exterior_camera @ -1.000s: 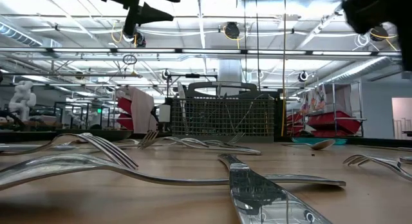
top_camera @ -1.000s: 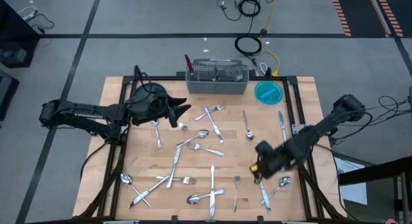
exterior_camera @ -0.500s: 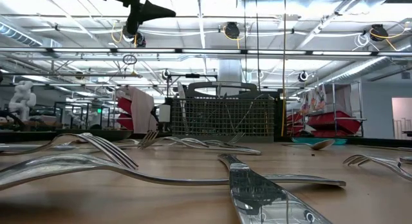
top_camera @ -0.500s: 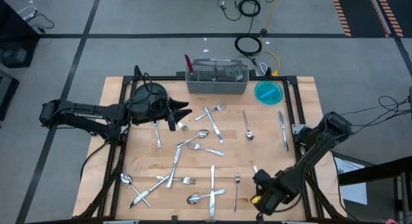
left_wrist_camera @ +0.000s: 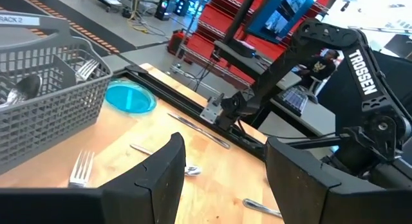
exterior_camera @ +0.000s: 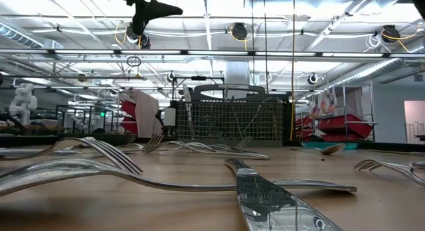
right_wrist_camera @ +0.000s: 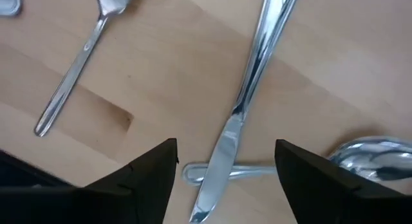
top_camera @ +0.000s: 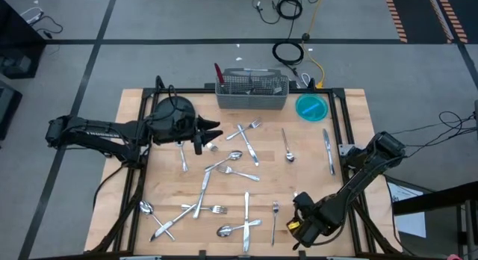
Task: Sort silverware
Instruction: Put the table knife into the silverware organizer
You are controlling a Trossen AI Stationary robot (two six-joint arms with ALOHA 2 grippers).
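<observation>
Silverware (top_camera: 224, 166) lies scattered over the wooden table: forks, spoons and knives. My right gripper (top_camera: 302, 226) hangs near the front right corner, pointing down, open. In the right wrist view (right_wrist_camera: 225, 176) its fingers stand on either side of a knife (right_wrist_camera: 248, 89) that lies on the wood across a spoon's handle (right_wrist_camera: 254, 171); the spoon's bowl (right_wrist_camera: 373, 156) is beside it. The fingers touch neither. My left gripper (top_camera: 205, 137) is held high over the table's left half, pointing toward the right edge, open and empty (left_wrist_camera: 225, 179).
A grey mesh caddy (top_camera: 252, 92) with some pieces in it stands at the far edge, a blue round plate (top_camera: 311, 107) to its right. A fork (right_wrist_camera: 74, 69) lies just left of the right gripper. Black frame rails (top_camera: 351, 140) run along the table's sides.
My right gripper has swung toward the table's near edge and sunk, leaving the low view, and now hangs over the knife and spoon at the front right. My left gripper has turned slightly in place. No silverware has moved.
</observation>
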